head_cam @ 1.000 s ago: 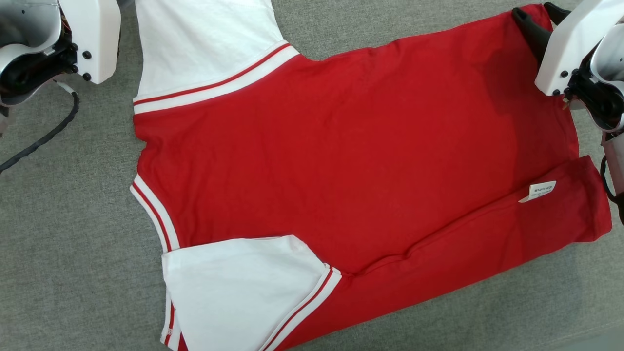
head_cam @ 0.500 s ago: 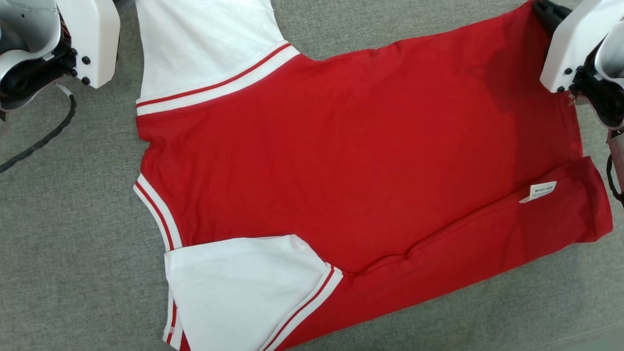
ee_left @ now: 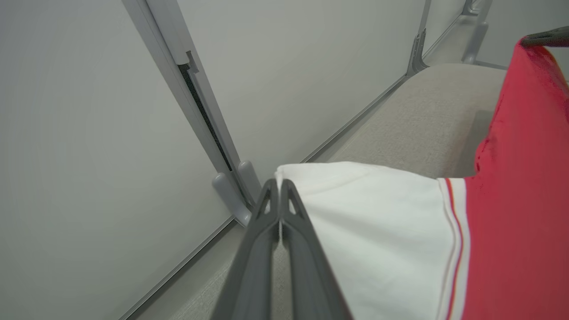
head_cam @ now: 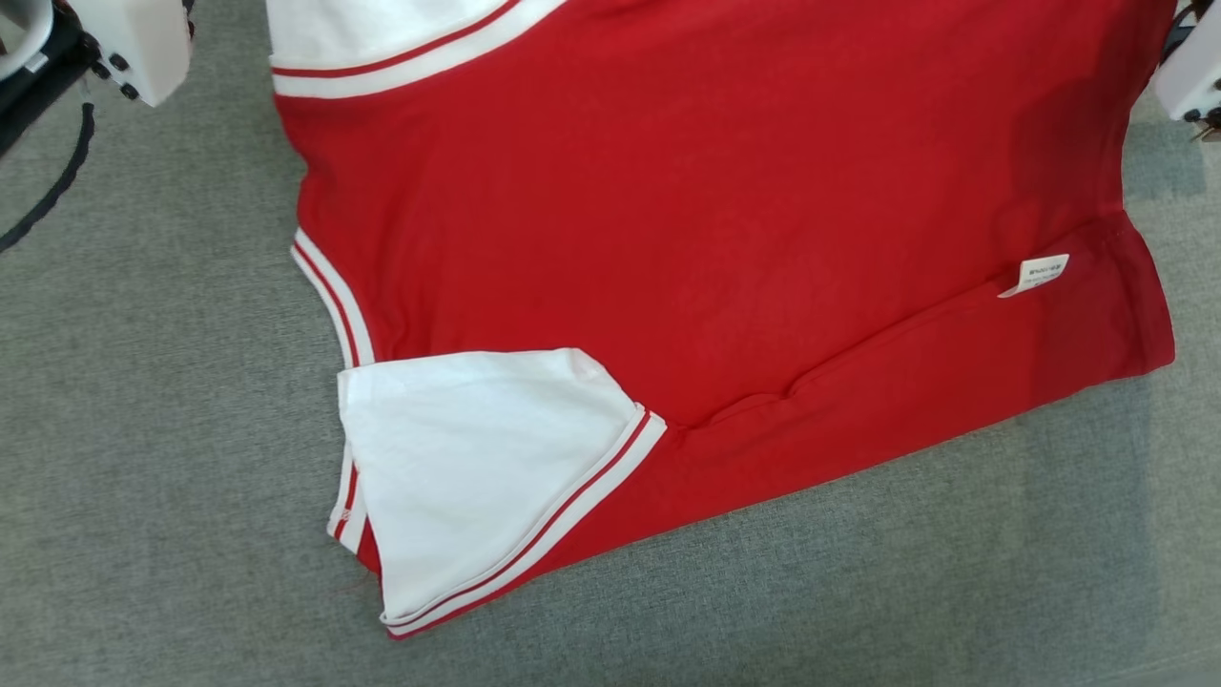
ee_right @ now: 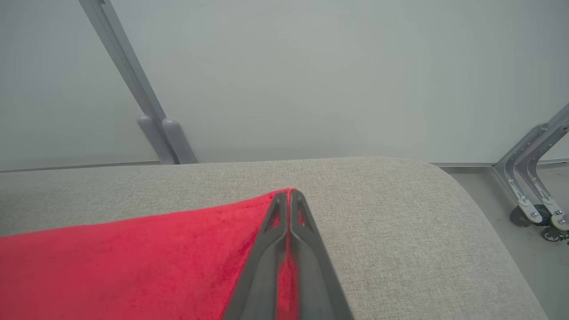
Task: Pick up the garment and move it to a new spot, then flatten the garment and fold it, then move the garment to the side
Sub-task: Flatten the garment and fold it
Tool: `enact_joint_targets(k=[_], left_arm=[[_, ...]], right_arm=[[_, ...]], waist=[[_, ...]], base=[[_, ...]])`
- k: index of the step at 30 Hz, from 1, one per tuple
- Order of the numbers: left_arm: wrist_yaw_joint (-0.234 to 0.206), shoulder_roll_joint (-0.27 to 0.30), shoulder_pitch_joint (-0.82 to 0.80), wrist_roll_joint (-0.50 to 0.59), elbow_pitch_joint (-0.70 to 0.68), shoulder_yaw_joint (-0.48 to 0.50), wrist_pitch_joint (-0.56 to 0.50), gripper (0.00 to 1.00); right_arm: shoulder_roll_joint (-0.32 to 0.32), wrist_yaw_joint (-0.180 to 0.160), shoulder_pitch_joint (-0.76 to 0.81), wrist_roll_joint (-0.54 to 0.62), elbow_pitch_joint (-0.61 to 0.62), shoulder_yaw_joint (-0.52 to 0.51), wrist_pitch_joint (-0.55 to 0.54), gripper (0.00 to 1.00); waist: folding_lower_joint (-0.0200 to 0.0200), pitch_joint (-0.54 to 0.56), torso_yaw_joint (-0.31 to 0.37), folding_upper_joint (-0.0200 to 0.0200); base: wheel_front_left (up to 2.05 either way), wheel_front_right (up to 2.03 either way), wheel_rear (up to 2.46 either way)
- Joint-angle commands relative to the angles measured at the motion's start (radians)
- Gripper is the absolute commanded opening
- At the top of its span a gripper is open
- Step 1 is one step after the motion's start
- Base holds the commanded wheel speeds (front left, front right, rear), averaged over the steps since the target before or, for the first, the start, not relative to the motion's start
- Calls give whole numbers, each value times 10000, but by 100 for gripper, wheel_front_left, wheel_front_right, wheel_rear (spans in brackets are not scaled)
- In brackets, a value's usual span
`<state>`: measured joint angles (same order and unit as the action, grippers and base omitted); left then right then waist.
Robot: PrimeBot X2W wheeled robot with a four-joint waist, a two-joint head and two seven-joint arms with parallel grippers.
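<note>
Counter (head_cam: 191, 477), grey fabric top: the nearest strip is bare. Garment (head_cam: 725, 239) lies next, a red shirt with white sleeves. It is spread sideways, neck end to the robot's left and hem to its right.

Near side is folded inward. Near sleeve (head_cam: 477, 448), white, lies over the red body, with a red-and-white striped band where it meets the red. One corner points at the near edge. A long red flap runs from that sleeve along the near side to the hem and lies on the body. Label (head_cam: 1035, 275), small and white, pokes out at the flap's edge near the hem; its print is too small to read. Neck trim (head_cam: 329, 296), white with a red stripe, curves along the body's left edge. Body is mostly flat, with faint wrinkles. Cable (head_cam: 52, 191), black, shows left of the garment, apart from it.

Far side: far sleeve (ee_left: 369, 222), white, with the same striped band. Left pincer (ee_left: 279, 184) is closed, fingers pressed together on that sleeve's outer corner, and white cloth shows between the tips. Right pincer (ee_right: 289, 195) is closed too, clamped on the red far corner at the hem, with red cloth between its fingers. The far edge stands raised, with a shadow on the counter under it.

Beyond the counter: wall (ee_right: 311, 66), pale grey, with a slanted grey strut (ee_left: 195, 98) against it. Metal bracket (ee_right: 533, 178) stands past the counter's rounded corner.
</note>
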<state>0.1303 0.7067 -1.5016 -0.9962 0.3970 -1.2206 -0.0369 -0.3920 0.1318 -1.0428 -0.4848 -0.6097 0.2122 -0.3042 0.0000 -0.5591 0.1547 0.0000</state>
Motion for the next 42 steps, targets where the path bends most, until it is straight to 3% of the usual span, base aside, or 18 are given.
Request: enact_joint_targets(k=[1,6,11,18,31,36,42], left_arm=[[-3,81,59,-82,-122,-127,231,0],[-3,590,682,-257,-912,-390,823,0],[-25,1473,1678,-279,-2170,-483,1424,0],[-884,2475,3252,-306,-4678,-525,1921,0],[-2236,2990,5867,-156,-7484,-578,2026,0],[-2669,3080,6425,-112,-7917,-589,2109,0],[-2843,2876,7061,-355,-7774,-592,1977,0]], right_arm=[[-106,-22,309,-207,95,41,94,0],[-619,-22,1040,-956,671,161,81,0],[-1106,-22,1967,-1497,1251,140,-59,0],[-1820,-22,3170,-1840,1843,-394,-347,0],[-1973,-22,5563,-1855,2976,-1459,-549,0],[-1843,-22,6416,-1668,3601,-1980,-678,0],[-1429,-22,6932,-1465,3928,-2214,-1070,0]], waist=[[0,177,-137,0],[0,594,-335,0],[0,930,-474,0],[0,1080,-872,0],[0,1093,-1231,0],[0,1079,-1263,0],[0,955,-1186,0]], base=[[0,0,0],[0,0,0],[0,0,0],[0,0,0],[0,0,0],[0,0,0],[0,0,0]])
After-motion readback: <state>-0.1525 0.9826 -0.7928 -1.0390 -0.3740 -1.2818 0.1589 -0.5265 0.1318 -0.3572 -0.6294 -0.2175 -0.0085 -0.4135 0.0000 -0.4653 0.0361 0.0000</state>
